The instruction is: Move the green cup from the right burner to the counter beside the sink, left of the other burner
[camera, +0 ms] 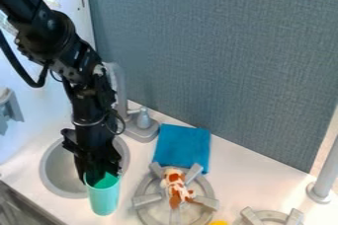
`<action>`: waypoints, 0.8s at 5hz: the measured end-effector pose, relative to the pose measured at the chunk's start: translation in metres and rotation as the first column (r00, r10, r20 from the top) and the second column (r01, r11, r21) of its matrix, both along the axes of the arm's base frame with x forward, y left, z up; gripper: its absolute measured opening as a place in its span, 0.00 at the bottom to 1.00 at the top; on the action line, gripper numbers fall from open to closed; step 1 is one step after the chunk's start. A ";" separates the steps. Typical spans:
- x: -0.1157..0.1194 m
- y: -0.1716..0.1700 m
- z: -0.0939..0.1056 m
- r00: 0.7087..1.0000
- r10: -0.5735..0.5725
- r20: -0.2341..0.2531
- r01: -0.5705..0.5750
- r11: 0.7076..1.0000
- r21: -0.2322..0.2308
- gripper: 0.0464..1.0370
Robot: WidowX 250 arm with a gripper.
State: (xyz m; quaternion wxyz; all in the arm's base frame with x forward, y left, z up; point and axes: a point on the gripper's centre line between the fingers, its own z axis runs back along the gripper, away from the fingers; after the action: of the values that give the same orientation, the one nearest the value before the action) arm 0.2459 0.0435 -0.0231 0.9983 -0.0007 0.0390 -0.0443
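- Gripper (100, 173) points down at the mouth of a teal cup (104, 198) beside the sink (46, 172); whether it is clamped on the rim or spread apart cannot be told from this angle.
- Upright, with its mouth upward, the cup presents its rim to the gripper, a placement that likely suits an approach from above.
- Brown-and-white stuffed dog (177, 188) lies across the prongs of a gray burner (147, 199), which appear to support it like a rack.
- Blue cloth (183, 146) lies flat on the worktop (241, 184) behind the burner, between the faucet (141, 126) and the dog, its spread shape probably helping it stay put.
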 end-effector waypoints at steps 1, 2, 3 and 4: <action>0.006 0.014 -0.009 0.999 0.041 -0.010 -0.041 0.999 0.014 0.05; 0.013 0.016 -0.023 0.998 0.060 0.003 -0.060 0.998 0.006 0.05; 0.020 0.017 -0.033 0.995 0.098 0.010 -0.098 0.995 0.016 0.05; 0.028 0.010 -0.042 0.994 0.105 0.011 -0.106 0.994 0.018 0.05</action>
State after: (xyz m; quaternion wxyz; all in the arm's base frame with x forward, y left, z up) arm 0.2743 0.0538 -0.0656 0.9993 0.0069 0.0344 0.0089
